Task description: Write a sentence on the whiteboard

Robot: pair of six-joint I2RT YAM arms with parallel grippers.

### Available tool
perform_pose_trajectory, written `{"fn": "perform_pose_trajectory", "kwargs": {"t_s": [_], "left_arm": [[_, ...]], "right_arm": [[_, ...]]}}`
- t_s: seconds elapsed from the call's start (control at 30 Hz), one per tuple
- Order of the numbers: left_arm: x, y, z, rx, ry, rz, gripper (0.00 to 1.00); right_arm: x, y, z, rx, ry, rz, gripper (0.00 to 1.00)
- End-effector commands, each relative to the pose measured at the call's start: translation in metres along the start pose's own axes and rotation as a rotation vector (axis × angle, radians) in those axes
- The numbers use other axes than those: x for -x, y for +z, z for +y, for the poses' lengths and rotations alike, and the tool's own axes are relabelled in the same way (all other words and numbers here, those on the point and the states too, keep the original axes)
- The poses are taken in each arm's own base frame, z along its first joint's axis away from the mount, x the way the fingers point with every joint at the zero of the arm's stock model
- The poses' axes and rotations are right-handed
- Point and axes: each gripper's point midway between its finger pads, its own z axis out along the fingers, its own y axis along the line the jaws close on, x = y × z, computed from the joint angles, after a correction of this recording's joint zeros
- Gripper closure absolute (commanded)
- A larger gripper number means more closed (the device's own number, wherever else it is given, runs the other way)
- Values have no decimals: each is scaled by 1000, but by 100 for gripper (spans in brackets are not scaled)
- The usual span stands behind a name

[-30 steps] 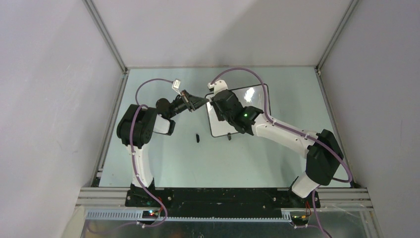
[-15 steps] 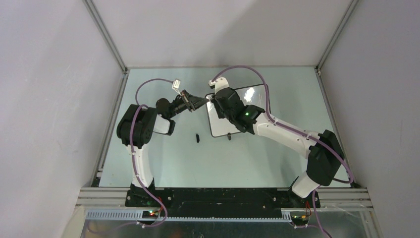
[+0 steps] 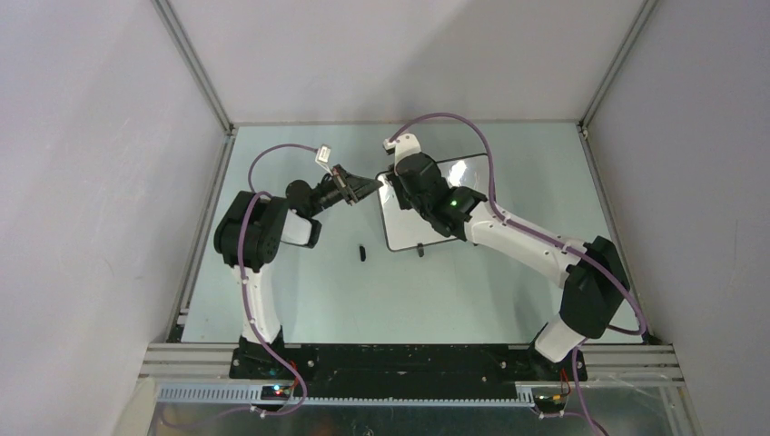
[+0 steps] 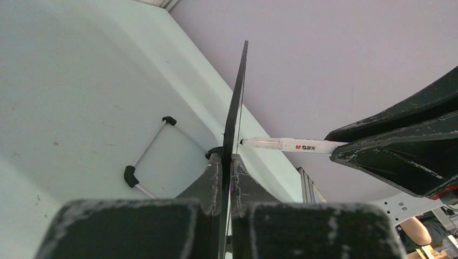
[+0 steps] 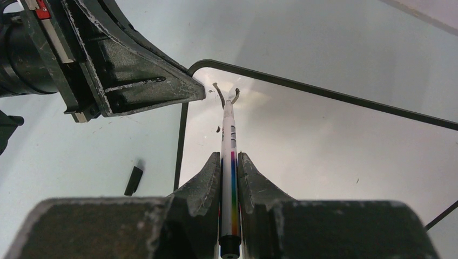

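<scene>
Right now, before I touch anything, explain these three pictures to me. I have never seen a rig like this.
These are two robot arms bolted to a table. One picture looks down from above. The other two come from a camera on each wrist, with that arm's own fingers at the bottom. The left gripper is shut on the edge of a whiteboard near a corner, and its view shows the board edge-on. The right gripper is shut on a marker, its tip at the board near that corner, by a few black strokes. A small black piece, perhaps the cap, lies on the table beside the board.
</scene>
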Motion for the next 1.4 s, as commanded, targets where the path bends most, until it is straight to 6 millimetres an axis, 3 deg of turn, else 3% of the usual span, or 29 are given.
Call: {"fn": "perform_pose_trajectory", "kwargs": {"t_s": [0.0, 0.57, 1.37], "left_arm": [[10, 4, -23, -62, 73, -14, 100], [10, 5, -24, -64, 73, -13, 100], [11, 4, -26, -67, 80, -14, 100]], "right_arm": [[25, 1, 0, -2, 20, -60, 100], [11, 7, 1, -12, 16, -17, 100], [-11, -1, 0, -28, 24, 31, 100]]}}
